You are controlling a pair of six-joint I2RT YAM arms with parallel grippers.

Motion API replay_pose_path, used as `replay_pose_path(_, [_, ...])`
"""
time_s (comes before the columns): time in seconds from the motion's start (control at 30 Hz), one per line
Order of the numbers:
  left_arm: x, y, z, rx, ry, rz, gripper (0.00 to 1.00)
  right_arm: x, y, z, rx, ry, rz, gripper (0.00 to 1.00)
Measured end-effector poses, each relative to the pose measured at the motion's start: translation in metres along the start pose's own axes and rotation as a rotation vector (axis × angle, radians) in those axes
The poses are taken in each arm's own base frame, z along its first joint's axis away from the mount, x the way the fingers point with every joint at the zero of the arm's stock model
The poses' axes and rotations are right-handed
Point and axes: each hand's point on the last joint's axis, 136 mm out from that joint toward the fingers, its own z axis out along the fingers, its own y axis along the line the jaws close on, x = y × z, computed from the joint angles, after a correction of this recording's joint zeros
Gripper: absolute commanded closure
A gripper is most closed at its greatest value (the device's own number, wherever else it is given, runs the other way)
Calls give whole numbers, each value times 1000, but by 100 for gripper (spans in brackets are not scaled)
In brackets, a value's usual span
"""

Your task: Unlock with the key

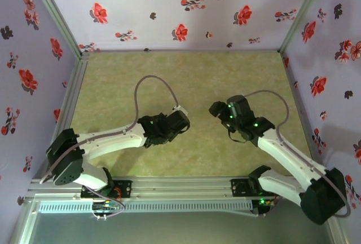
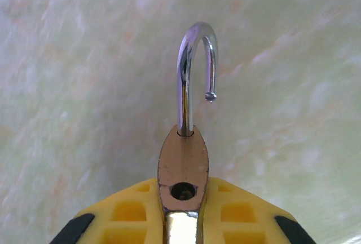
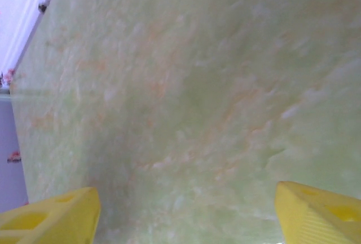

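Floral-walled booth, green marbled worktop (image 1: 197, 80): the padlock (image 2: 183, 168) looks unlocked already.
Brass body clamped in the left fingers (image 2: 130, 210), shackle (image 2: 194, 69) end standing free; right fingers (image 3: 51, 216) spread wide, empty.

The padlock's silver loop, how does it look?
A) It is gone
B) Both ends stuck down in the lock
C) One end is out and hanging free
C: in the left wrist view the shackle has only its long leg in the brass padlock; its short end hangs free above it.
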Motion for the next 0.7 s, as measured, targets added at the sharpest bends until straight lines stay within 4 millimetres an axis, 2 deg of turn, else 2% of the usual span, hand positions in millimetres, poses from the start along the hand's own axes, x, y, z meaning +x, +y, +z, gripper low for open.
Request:
replay_pose_path(0.17, [33, 18, 23, -153, 141, -27, 100, -7, 2, -20, -48, -47, -29, 13])
replay_pose_path(0.3, [65, 37, 42, -291, 278, -25, 100, -3, -3, -21, -48, -44, -39, 13])
replay_pose_path(0.37, [74, 43, 47, -338, 325, -19, 100, 0, -10, -19, -37, -35, -43, 13])
replay_pose_path(0.43, [77, 47, 50, -377, 357, -13, 100, 4, -17, -18, -25, -26, -46, 13])
replay_pose_path(0.57, [71, 42, 59, -410, 372, -9, 100, 8, -23, -22, -24, -24, -47, 13])
replay_pose_path(0.7, [69, 34, 69, -423, 388, -2, 83, 7, -26, -28, -36, -36, -52, 13])
